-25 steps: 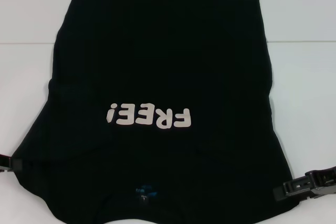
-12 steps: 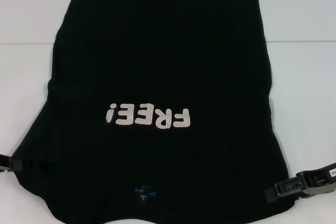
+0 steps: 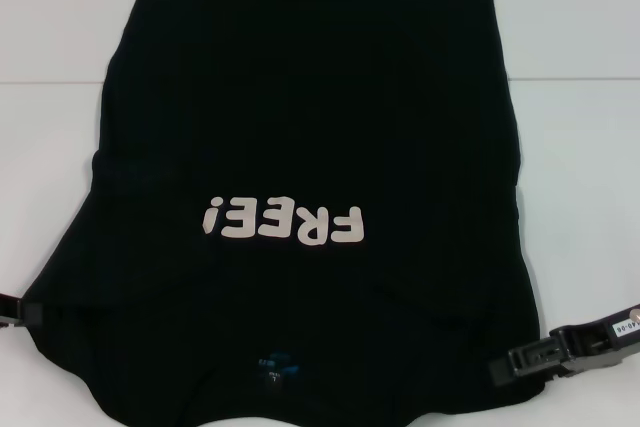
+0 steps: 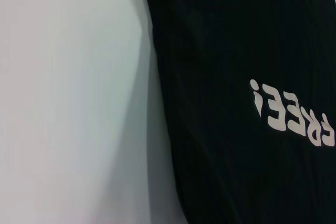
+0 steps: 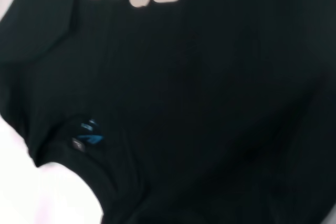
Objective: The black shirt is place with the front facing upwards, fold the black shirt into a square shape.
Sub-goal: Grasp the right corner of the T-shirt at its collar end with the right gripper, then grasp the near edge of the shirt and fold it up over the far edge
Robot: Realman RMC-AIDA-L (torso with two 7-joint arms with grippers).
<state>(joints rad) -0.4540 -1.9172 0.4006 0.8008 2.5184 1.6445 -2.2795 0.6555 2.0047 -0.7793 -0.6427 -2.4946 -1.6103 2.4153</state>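
Shirt: I see the large black short-sleeved T-shirt (image 3: pixel 300 147) lying flat on the white table (image 3: pixel 580 147), long axis running near to far, collar nearest me.
Right gripper (image 3: pixel 503 369): low at the shirt's near right edge (the nearer of the two arms), fabric lying leftward of it; I cannot tell its grip.
Left gripper (image 3: pixel 22 313): touching the near left edge, state unclear.
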